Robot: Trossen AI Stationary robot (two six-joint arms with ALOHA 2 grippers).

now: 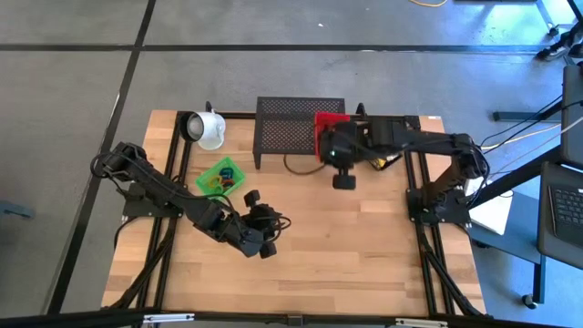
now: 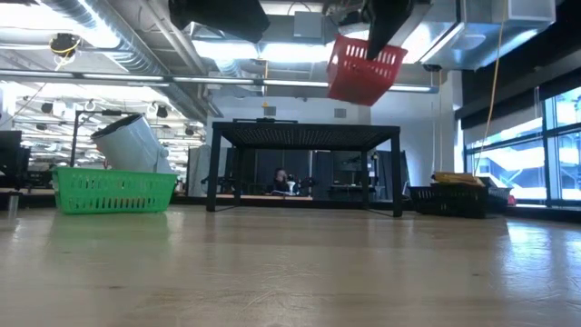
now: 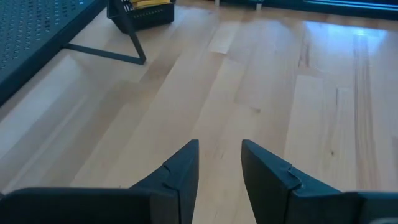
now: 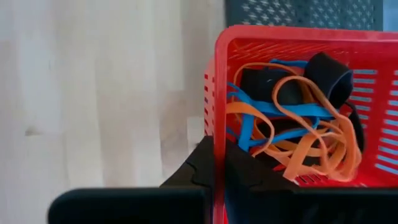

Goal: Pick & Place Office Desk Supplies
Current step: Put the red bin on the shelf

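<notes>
Right claw (image 4: 217, 165) clamping red basket (image 4: 298, 106) wall (lifted), loops (image 4: 292, 124) inside

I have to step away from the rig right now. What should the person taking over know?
Right gripper: shut on the wall of the red basket, held in the air by the black mesh shelf.
Left gripper: open, empty, raised well over bare table near the front.
Things: orange, blue and black loops lie inside the red basket; the green basket on the table also holds a few items; a black basket holds something yellow.
Done: red basket lifted.
Left: set it down; where is unclear.
</notes>
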